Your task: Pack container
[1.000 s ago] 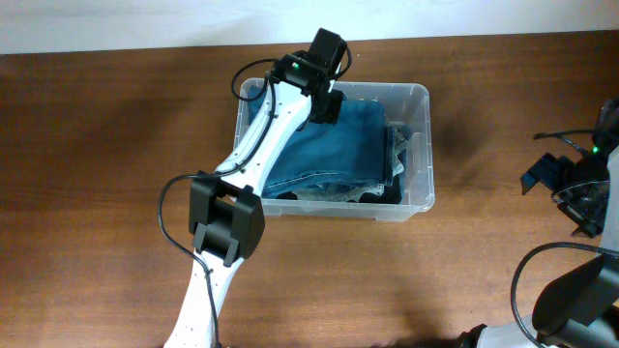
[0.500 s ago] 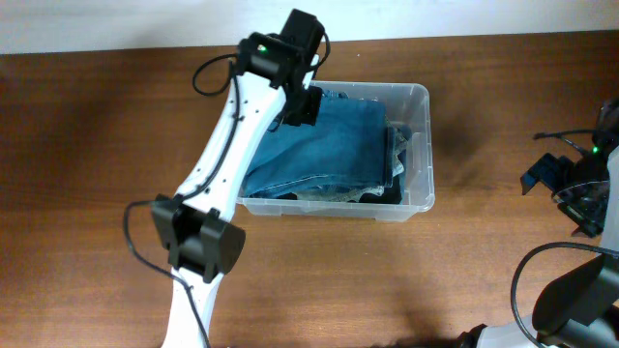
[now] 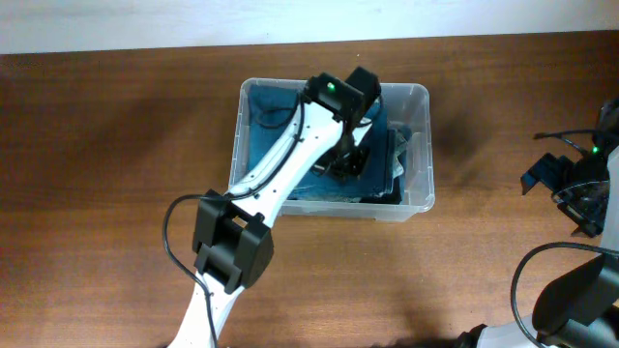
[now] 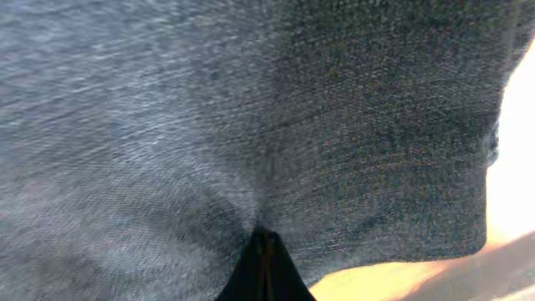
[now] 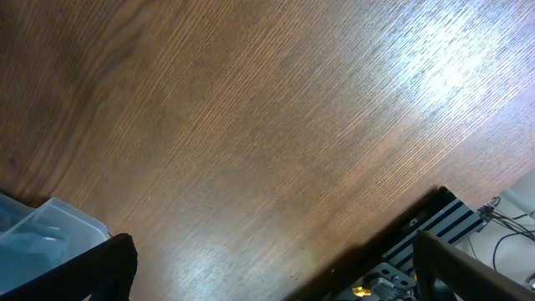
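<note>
On table, container lengthwise left-right

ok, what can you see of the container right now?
Clear plastic container, rectangular with rounded corners and a rimmed edge, upright and lidless on the wooden table. It holds folded blue denim, with a darker garment along the side nearer the right arm. The left gripper reaches inside, jaws shut, down on the denim.

White left arm, black joints, black cables.
</note>
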Action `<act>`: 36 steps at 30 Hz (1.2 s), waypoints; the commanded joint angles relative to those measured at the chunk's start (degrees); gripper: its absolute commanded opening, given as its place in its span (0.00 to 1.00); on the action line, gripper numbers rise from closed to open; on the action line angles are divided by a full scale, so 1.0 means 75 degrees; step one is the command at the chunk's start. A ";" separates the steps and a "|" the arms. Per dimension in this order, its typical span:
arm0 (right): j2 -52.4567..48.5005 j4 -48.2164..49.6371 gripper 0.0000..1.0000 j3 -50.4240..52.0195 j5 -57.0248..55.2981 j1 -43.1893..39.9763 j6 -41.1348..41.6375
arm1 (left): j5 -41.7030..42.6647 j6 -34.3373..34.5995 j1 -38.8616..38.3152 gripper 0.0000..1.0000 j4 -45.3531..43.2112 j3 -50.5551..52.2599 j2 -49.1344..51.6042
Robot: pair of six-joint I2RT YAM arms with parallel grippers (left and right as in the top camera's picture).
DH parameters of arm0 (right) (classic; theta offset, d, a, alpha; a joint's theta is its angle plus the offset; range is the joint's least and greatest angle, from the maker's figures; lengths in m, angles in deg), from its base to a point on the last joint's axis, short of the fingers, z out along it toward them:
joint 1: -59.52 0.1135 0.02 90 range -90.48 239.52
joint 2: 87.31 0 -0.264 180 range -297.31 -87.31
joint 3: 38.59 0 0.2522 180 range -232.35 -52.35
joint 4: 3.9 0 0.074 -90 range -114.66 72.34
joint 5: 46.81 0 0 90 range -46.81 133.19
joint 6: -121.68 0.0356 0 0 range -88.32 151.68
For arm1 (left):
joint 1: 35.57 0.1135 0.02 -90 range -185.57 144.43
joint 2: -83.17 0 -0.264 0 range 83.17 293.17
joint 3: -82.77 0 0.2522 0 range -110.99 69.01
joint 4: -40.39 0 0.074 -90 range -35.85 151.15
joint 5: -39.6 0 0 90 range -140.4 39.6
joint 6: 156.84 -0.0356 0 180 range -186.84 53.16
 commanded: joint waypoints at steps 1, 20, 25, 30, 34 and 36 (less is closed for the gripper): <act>0.0041 0.0003 0.98 0.0015 -0.0009 -0.0023 0.0067 | 0.0122 0.0131 -0.0245 0.01 -0.0076 0.0358 0.0140; 0.0041 0.0003 0.98 0.0015 -0.0009 -0.0023 0.0067 | -0.0029 -0.0685 0.1591 1.00 0.1475 -0.3596 -0.1492; 0.0041 0.0003 0.98 0.0015 -0.0009 -0.0023 0.0067 | -0.0026 -0.0685 0.2075 0.99 0.1472 -0.3241 -0.3133; 0.0041 0.0003 0.99 0.0015 -0.0009 -0.0023 0.0067 | -0.0731 -0.0653 0.2095 0.99 0.1469 -0.0807 -0.6280; 0.0041 0.0003 0.98 0.0015 -0.0009 -0.0023 0.0067 | -0.0825 -0.0219 0.2092 0.99 0.1209 0.0991 -0.8387; 0.0041 0.0003 0.98 0.0015 -0.0009 -0.0023 0.0067 | -0.0831 -0.0216 0.2095 0.99 0.0743 0.1883 -0.9425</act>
